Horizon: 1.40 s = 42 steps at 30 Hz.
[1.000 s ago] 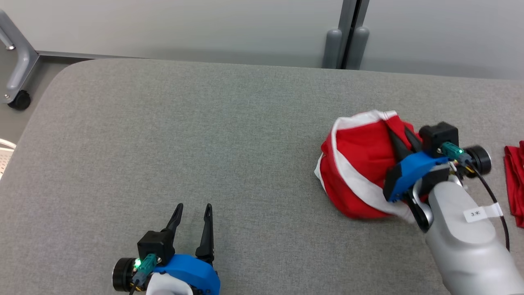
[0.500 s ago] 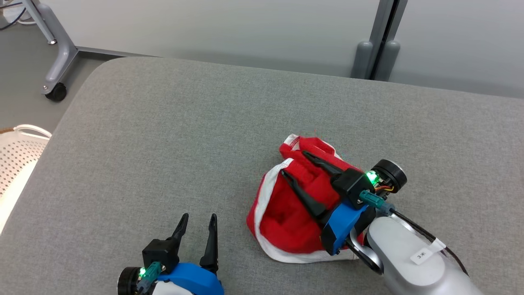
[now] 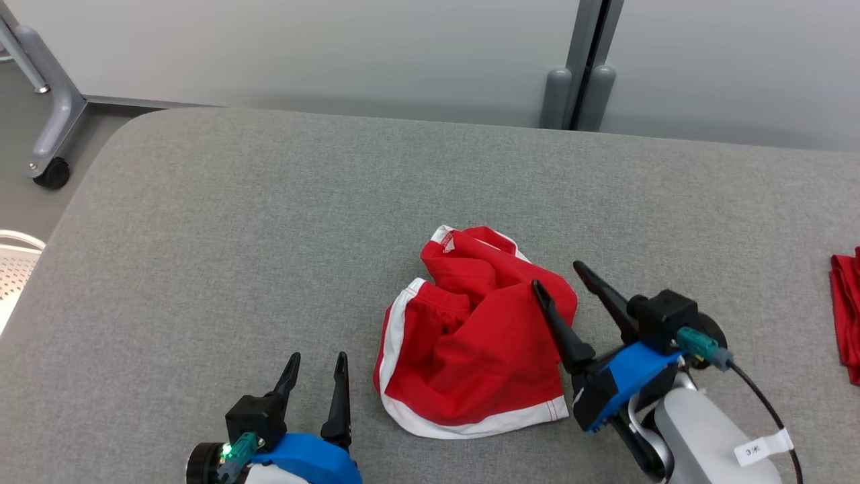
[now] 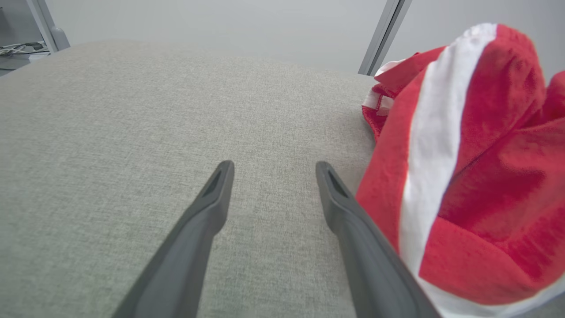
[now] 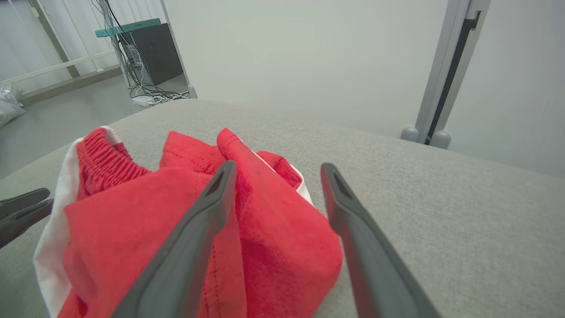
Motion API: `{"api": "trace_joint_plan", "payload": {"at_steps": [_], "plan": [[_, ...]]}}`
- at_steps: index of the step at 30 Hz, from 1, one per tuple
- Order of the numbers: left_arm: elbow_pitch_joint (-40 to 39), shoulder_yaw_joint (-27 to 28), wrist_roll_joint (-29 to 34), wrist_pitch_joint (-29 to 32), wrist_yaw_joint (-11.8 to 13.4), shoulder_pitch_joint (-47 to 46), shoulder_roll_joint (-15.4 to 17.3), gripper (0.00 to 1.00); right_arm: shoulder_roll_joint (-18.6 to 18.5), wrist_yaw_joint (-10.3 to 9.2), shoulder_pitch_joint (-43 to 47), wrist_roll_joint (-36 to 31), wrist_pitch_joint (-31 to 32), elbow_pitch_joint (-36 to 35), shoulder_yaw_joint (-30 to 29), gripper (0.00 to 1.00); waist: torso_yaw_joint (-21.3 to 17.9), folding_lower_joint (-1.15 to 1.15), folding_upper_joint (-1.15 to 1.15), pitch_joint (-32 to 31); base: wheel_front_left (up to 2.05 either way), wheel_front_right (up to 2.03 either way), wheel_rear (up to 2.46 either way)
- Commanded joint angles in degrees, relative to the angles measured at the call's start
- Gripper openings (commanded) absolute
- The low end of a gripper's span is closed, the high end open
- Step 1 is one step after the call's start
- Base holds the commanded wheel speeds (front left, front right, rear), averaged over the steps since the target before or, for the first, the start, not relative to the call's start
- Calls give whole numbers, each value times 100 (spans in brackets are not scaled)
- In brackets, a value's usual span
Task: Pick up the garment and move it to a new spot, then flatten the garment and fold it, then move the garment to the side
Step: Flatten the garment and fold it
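Red shorts (image 3: 470, 343) with white trim lay crumpled in a heap near the middle of the grey fabric-covered table (image 3: 235, 222), somewhat toward my side of it. The gathered waistband was bunched near the heap's left, and a white stripe ran down the left edge and along the near hem. My right gripper (image 3: 556, 274) stood at the heap's right edge with its two dark fingers spread wide and nothing pinched between them. One finger lay over the red cloth and the other over bare table, and I could not tell whether the first one touched the fabric. My left gripper (image 3: 318, 355) hung low over the table just beside the heap's near left corner, its fingers likewise parted and empty, pointing away from me. In the left wrist view the white-striped side of the shorts rose close by the finger on that view's right. Another piece of red cloth (image 3: 848, 309) lay well apart at the table's right edge. Beyond the far left corner a grey frame leg stood on a black caster (image 3: 50, 173).
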Motion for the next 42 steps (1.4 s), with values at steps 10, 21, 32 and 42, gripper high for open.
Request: {"api": "trace_joint_plan", "payload": {"at_steps": [10,21,32,42], "plan": [[13,84,145,-14,-75,-21,-3,100,-131,0,806,889,-29,-218,680,100,-147,0,0,-46,0,0,0],[-2,85,199,-14,-108,-50,-3,100,-163,0,218,1092,-29,278,616,0,97,0,0,71,0,0,0],[-49,71,137,-14,-61,-29,-4,100,-164,0,207,888,-30,141,-101,40,191,0,0,142,0,0,0],[-81,114,159,-14,-20,-69,-4,100,-495,0,1043,1603,-30,-650,477,100,32,0,0,132,0,0,0]]}}
